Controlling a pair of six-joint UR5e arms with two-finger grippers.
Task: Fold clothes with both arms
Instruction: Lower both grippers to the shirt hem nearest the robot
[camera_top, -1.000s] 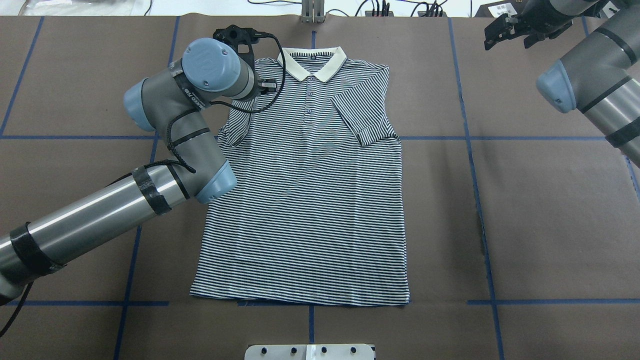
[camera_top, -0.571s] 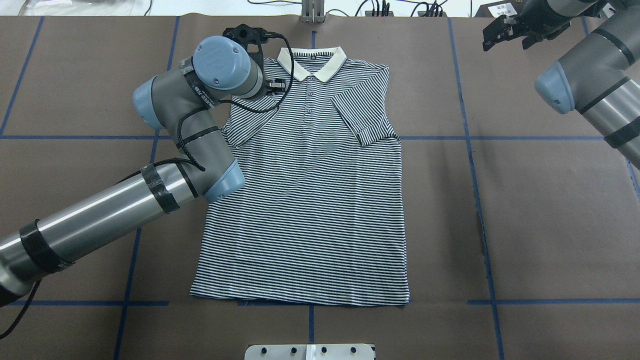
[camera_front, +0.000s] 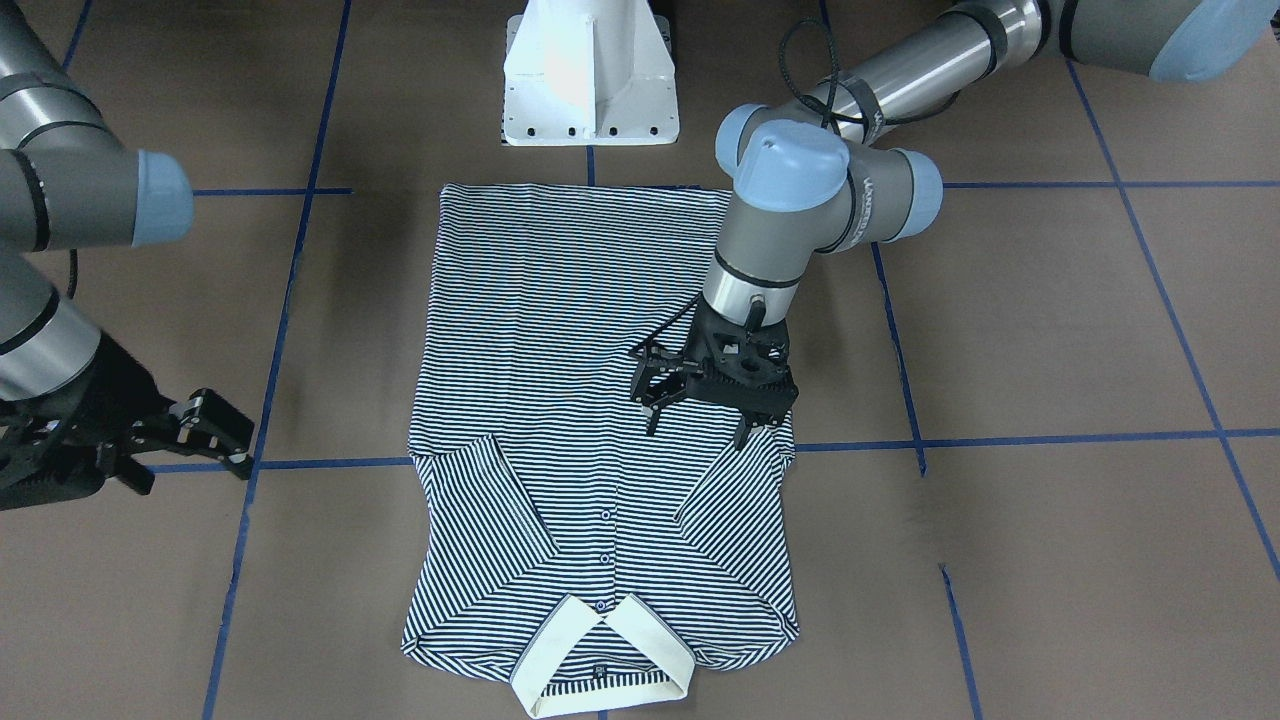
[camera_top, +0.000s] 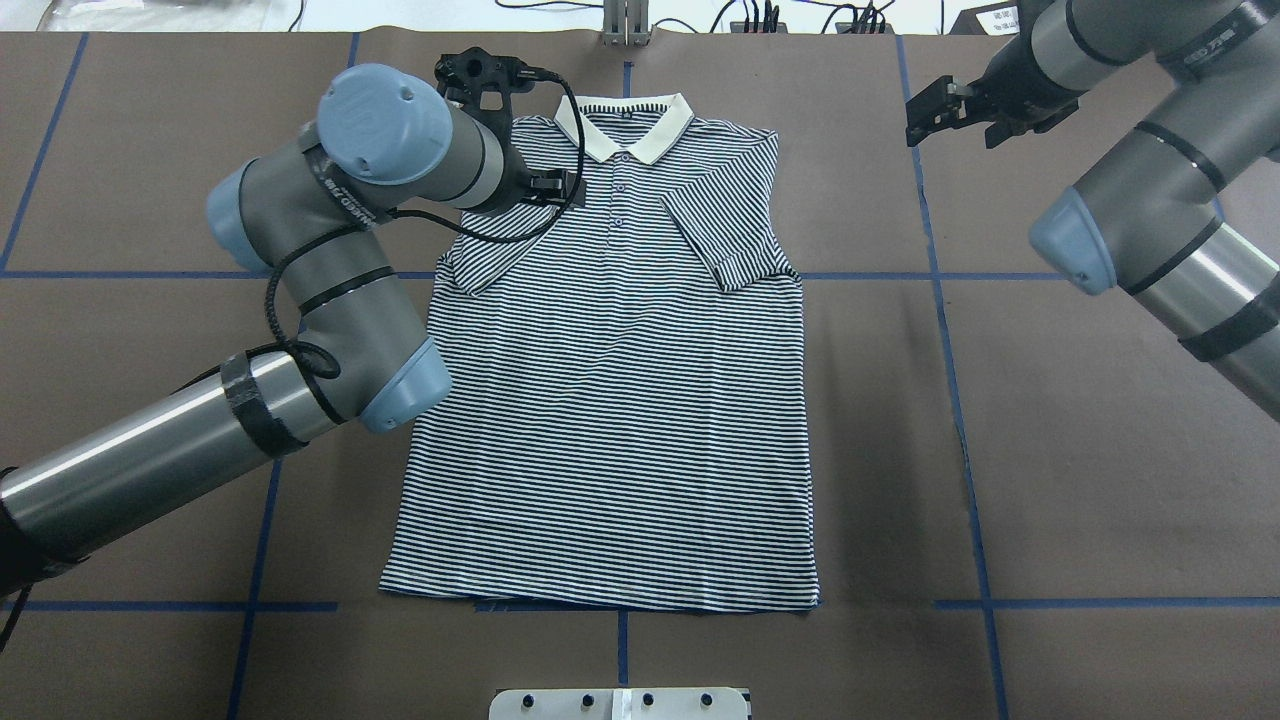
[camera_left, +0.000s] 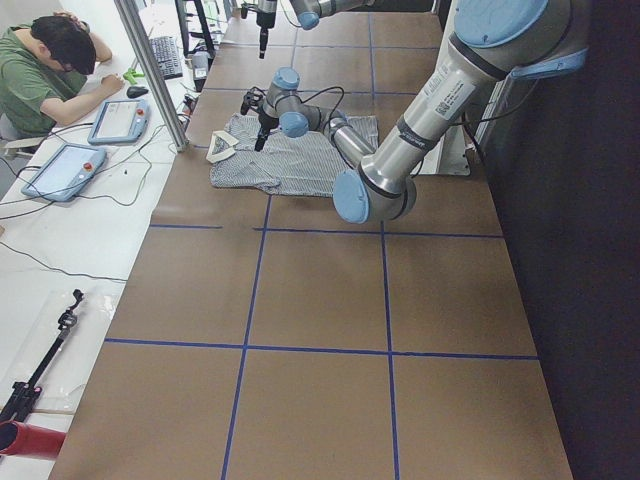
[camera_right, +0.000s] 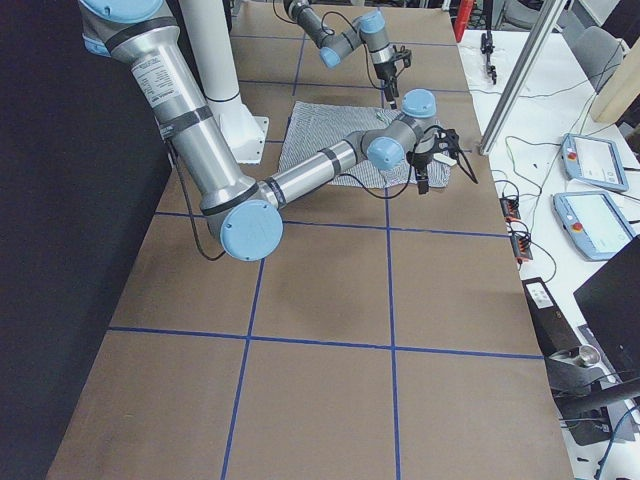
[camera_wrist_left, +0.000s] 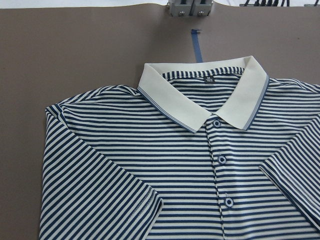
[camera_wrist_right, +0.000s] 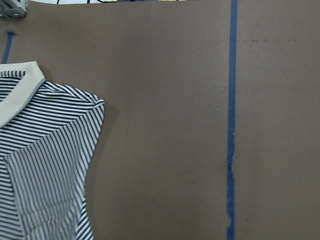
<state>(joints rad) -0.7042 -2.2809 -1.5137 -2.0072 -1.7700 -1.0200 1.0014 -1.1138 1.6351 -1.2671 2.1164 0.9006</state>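
The left fingers (camera_front: 651, 412) are spread apart with nothing between them. In the front-facing view they point down just right of the frame's centre, above the tip of the sleeve that is folded in on that side. The left wrist view looks down on the cloth from above and shows no fingers at all.

The right fingers (camera_front: 215, 412) are also parted and empty. They sit at the left edge of the same view, over bare bench beside a blue tape line (camera_front: 275, 330) and well apart from the garment.

The left arm (camera_top: 150, 460) enters from the lower left of the overhead frame and bends over the shirt's upper left shoulder. The right arm (camera_top: 1170, 190) comes in from the upper right, and its wrist reaches toward the top edge of the frame.

The polo shirt (camera_top: 620, 400) lies flat and front up in the middle of the brown bench (camera_top: 1100, 450). Both short sleeves are folded in over the chest. Its cream collar (camera_top: 625, 125) lies toward the top of the overhead frame, with small buttons (camera_wrist_left: 218, 159) running down from it. The hem lies just above a horizontal tape line near the bottom.

The white pedestal (camera_front: 590, 80) stands just beyond the hem, at the top of the front-facing view. In the left side view a person (camera_left: 45, 80) sits at a white desk in the upper left corner.
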